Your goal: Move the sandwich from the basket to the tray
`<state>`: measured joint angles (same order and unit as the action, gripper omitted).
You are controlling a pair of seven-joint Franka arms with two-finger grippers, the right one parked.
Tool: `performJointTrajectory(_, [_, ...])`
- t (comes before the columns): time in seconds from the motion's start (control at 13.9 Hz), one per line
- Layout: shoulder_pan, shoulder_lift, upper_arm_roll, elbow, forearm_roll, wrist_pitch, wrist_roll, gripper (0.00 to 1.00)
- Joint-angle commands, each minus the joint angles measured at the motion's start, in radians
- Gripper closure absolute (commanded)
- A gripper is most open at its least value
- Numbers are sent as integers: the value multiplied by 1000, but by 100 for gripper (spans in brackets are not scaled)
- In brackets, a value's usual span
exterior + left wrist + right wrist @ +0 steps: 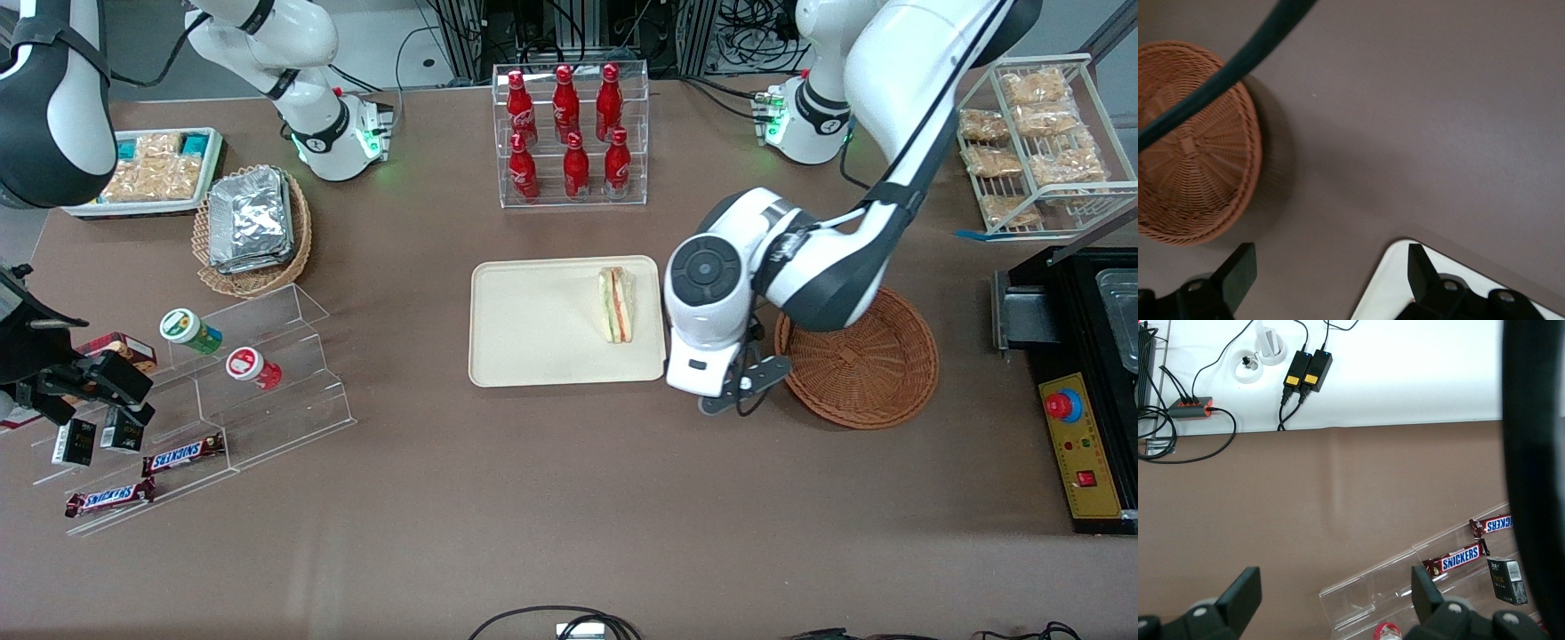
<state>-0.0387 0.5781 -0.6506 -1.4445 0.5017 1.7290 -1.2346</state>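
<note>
Robot lab: cable-strewn equipment racks [569, 31], mock shop table [533, 498].

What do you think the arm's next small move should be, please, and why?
Probably lift the end effector up and away. The sandwich already lies on the tray, the basket is empty, and the open fingers hold nothing, above the table between basket and tray.

Brown table [569, 498] under even light, cables [551, 622] at its edge.

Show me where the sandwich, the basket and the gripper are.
sandwich [616, 306], front view, its layered cut face.
basket [867, 373], front view, woven floor.
gripper [1328, 267], left wrist view, open, midway between fingertips, over table.
</note>
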Motion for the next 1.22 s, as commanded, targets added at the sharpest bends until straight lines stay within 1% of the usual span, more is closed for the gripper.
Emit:
performJointTrajectory(0.0, [48,-52,-8,-13,-41,-72,18,0])
performJointTrajectory(0.07, [68,-61,-8,-14,-43,-86,47,0])
performJointTrajectory(0.14, [92,-87,-8,-20,-60,-91,85,0])
performJointTrajectory(0.22, [98,-116,3,-22,-95,-106,136,0])
performJointTrajectory(0.29, [99,-154,46,-33,-127,-115,188,0])
performJointTrajectory(0.43, [88,-256,145,-80,-228,-118,326,0])
performJointTrajectory(0.5, [88,-308,188,-103,-265,-121,401,0])
performJointTrajectory(0.86, [99,-472,351,-122,-399,-230,769,0])
performJointTrajectory(1.15, [100,-553,437,-120,-463,-272,1033,0])
